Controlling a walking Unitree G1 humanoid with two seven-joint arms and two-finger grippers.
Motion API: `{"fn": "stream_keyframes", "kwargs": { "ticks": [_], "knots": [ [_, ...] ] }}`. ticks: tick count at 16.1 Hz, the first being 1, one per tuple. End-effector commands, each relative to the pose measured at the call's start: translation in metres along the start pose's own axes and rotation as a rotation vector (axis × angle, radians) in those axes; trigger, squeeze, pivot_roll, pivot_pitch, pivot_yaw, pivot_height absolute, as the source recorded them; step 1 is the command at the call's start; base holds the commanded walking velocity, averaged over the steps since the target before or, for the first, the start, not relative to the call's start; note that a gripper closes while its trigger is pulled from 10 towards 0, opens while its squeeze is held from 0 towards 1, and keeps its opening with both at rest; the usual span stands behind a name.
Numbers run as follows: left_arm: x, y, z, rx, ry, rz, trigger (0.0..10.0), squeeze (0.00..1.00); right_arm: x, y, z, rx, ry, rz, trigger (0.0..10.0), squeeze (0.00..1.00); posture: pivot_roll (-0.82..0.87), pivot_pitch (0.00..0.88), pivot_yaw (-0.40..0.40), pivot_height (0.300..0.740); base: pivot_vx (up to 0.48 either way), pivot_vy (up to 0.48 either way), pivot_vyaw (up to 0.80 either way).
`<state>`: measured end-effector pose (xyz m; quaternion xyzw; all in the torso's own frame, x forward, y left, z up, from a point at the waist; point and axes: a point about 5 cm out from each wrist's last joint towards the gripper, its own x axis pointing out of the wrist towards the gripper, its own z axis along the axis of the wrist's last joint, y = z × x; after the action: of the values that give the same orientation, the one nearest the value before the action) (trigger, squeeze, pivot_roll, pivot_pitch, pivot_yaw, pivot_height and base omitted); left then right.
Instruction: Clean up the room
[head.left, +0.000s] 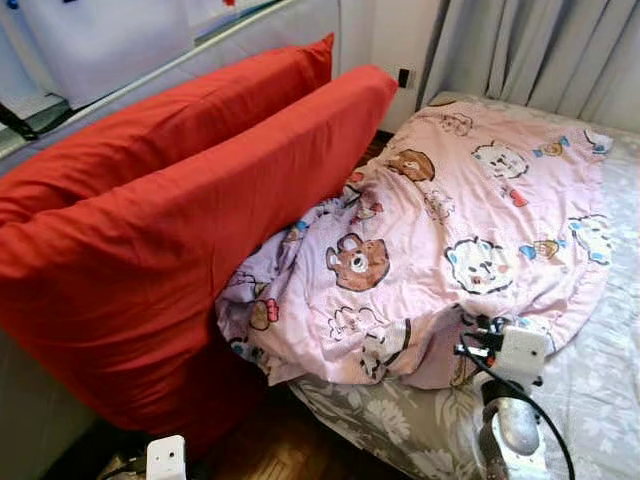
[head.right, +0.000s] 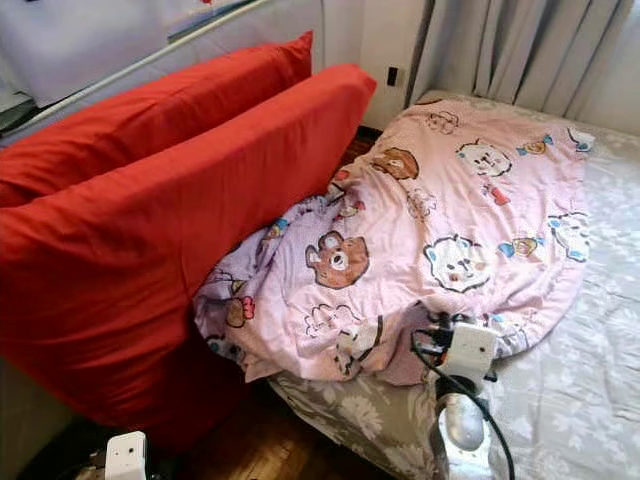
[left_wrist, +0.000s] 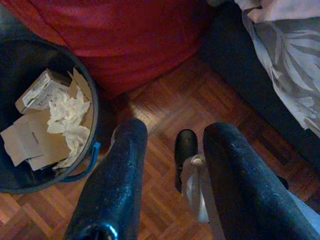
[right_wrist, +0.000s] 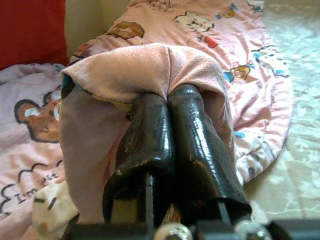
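On the left, two big red pillows (head.left: 180, 230) lean side by side against the wall. Low down by them hangs the left arm. Its left gripper (left_wrist: 172, 165) points at the brown wood floor (left_wrist: 165, 100). Its two black fingers (left_wrist: 117, 180) are spread apart with a wide gap, and they hold nothing. Near that gripper stands a dark round bin (left_wrist: 92, 125), just under the red pillow. Inside the bin lie bits of cardboard (left_wrist: 30, 142), a small box (left_wrist: 37, 90) and crumpled white paper (left_wrist: 65, 112).

In the middle is the bed. A pink blanket (head.left: 450, 220) with bear and cat faces on it lies spread out and rumpled on the grey flowery sheet (head.left: 590, 390). The blanket's left side is pushed up against the nearer red pillow and hangs a little over the edge of the bed.

Further right, at the near edge of the blanket, is the right gripper (right_wrist: 167, 107). Its two black fingers (right_wrist: 197, 140) are squeezed tight together, and a fold of the pink blanket is pinched between their tips. The cloth rises in a bump over the fingertips and drapes down on both sides. The silver right arm (head.left: 512, 425) reaches up from the bottom of the head views to that spot.

Behind the bed, on the right, hang grey curtains (head.left: 540, 50).
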<state>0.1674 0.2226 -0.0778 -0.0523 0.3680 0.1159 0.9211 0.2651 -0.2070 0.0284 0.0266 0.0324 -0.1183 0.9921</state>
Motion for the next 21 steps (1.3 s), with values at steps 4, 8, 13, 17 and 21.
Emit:
{"fn": "stream_keyframes", "kwargs": {
  "ticks": [4,8,13,17,21],
  "knots": [
    [-0.004,0.006,-0.009,0.004,0.029,0.009,10.0,0.00,0.000,0.001,0.002,0.000,-0.018,-0.006,10.0,0.00,0.05,0.106,0.011,0.740,-0.187,0.000,0.00],
    [-0.004,0.006,-0.008,0.006,0.029,0.005,10.0,0.00,0.000,0.001,0.002,-0.001,-0.019,-0.012,10.0,0.00,0.05,0.106,0.013,0.740,-0.252,0.000,0.00],
    [-0.004,0.007,-0.009,0.007,0.031,0.007,10.0,0.00,0.002,-0.008,0.005,-0.023,-0.032,-0.065,10.0,0.00,0.06,0.103,0.013,0.740,-0.250,0.000,0.00],
    [-0.004,0.007,-0.010,0.012,0.040,0.005,10.0,0.00,0.011,-0.052,0.025,-0.073,-0.100,-0.285,10.0,0.00,0.05,0.099,0.016,0.740,-0.063,0.000,0.00],
    [-0.004,0.005,-0.010,0.015,0.043,-0.002,10.0,0.00,0.014,-0.078,0.040,-0.125,-0.140,-0.394,10.0,0.00,0.06,0.097,0.018,0.740,0.000,0.000,0.00]
  ]
}}
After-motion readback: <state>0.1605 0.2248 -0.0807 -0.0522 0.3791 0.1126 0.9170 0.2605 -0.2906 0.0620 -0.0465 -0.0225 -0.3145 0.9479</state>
